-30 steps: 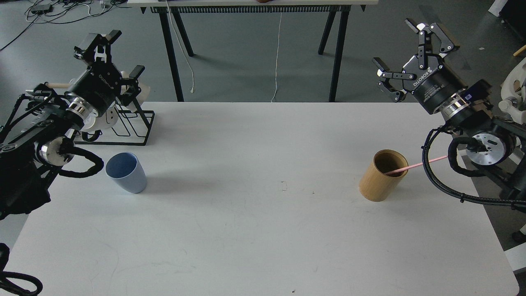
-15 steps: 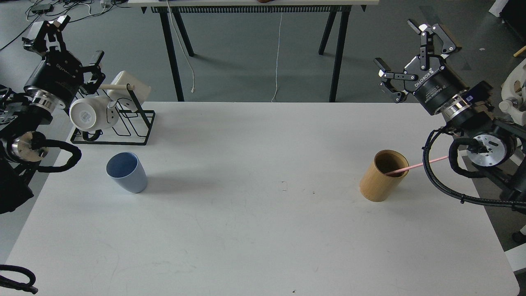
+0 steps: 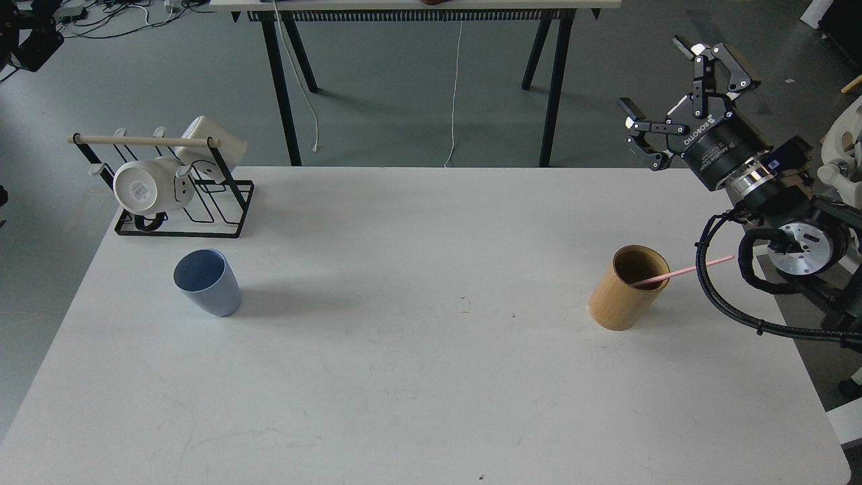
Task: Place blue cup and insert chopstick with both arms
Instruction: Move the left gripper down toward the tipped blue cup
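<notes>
The blue cup [image 3: 207,283] stands upright and empty on the left side of the white table [image 3: 431,377]. The pink chopstick [image 3: 683,271] leans in a tan wooden cylinder [image 3: 628,288] on the right, its free end pointing right. My right gripper [image 3: 681,84] is open and empty, held above the table's far right corner, well above and behind the cylinder. Of my left arm only a dark piece [image 3: 25,37] shows at the top left corner, far from the cup; its fingers cannot be made out.
A black wire mug rack [image 3: 202,202] with a beige wooden rod and white mugs [image 3: 145,187] stands at the back left, just behind the blue cup. Another table's black legs [image 3: 283,87] stand beyond the far edge. My right arm's cables [image 3: 734,310] hang at the right edge.
My left arm has swung up and left, from in front of the mug rack almost out of view. My right gripper has drifted slightly right. Cup, cylinder and chopstick have not moved.
</notes>
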`<action>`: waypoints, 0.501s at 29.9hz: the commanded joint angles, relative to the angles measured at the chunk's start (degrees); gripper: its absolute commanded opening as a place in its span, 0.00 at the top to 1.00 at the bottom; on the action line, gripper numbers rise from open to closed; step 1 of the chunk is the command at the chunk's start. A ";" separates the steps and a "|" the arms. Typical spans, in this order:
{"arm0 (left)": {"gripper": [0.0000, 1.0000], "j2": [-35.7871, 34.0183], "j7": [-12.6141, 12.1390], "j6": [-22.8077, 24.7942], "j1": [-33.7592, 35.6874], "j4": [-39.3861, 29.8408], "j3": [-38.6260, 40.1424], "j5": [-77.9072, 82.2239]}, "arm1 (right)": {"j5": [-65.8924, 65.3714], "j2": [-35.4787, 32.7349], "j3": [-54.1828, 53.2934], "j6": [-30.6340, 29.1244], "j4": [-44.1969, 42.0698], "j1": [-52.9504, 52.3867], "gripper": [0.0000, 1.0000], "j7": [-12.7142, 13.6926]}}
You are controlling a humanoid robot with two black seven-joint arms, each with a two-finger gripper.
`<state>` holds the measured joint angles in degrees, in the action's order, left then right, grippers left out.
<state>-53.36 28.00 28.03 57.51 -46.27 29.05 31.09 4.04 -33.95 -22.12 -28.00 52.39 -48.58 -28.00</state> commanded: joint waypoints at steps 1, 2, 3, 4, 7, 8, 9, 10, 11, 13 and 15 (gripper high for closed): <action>0.01 -9.20 0.00 -0.03 0.58 -14.61 -3.11 9.75 | 0.01 0.02 -0.12 0.00 -0.01 1.03 0.03 0.00; 0.01 -10.87 0.00 -0.03 0.76 -16.38 -4.69 12.22 | 0.01 0.02 -0.12 0.00 -0.01 1.38 0.03 0.00; 0.01 -12.02 0.00 -0.03 0.93 -17.62 -6.71 15.72 | 0.01 -0.07 -0.03 0.00 -0.01 1.82 0.03 0.00; 0.01 -12.56 0.00 -0.03 0.94 -18.24 -8.21 19.67 | 0.01 -0.15 -0.12 0.00 -0.01 2.08 0.03 0.00; 0.01 -12.91 0.00 -0.03 0.85 -19.21 -11.99 35.91 | 0.01 -0.51 -0.03 0.00 -0.09 2.61 0.03 0.00; 0.01 -12.83 0.00 -0.03 0.76 -19.21 -13.48 40.49 | 0.01 -0.51 -0.12 0.00 -0.09 2.87 0.03 0.00; 0.01 -12.74 0.00 -0.03 0.76 -18.95 -14.97 43.76 | 0.01 -0.59 -0.12 0.00 -0.01 2.87 0.03 0.00; 0.01 -12.48 0.00 -0.03 0.85 -18.43 -16.47 46.23 | 0.01 -0.59 -0.03 0.00 -0.09 2.87 0.03 0.00; 0.01 -12.30 0.00 -0.03 0.76 -17.81 -18.57 48.43 | 0.01 -0.59 -0.03 0.00 -0.09 2.96 0.03 0.00; 0.01 -11.60 0.00 -0.03 0.67 -17.02 -22.70 51.08 | 0.01 -0.59 -0.03 0.00 -0.18 2.96 0.03 0.00; 0.01 -10.20 0.00 -0.03 0.41 -16.06 -26.22 53.36 | 0.01 -0.68 -0.03 0.00 -0.18 2.96 0.03 0.00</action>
<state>-65.13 28.00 28.00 58.21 -63.60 7.82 80.75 4.04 -34.55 -22.18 -28.00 52.26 -45.63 -28.00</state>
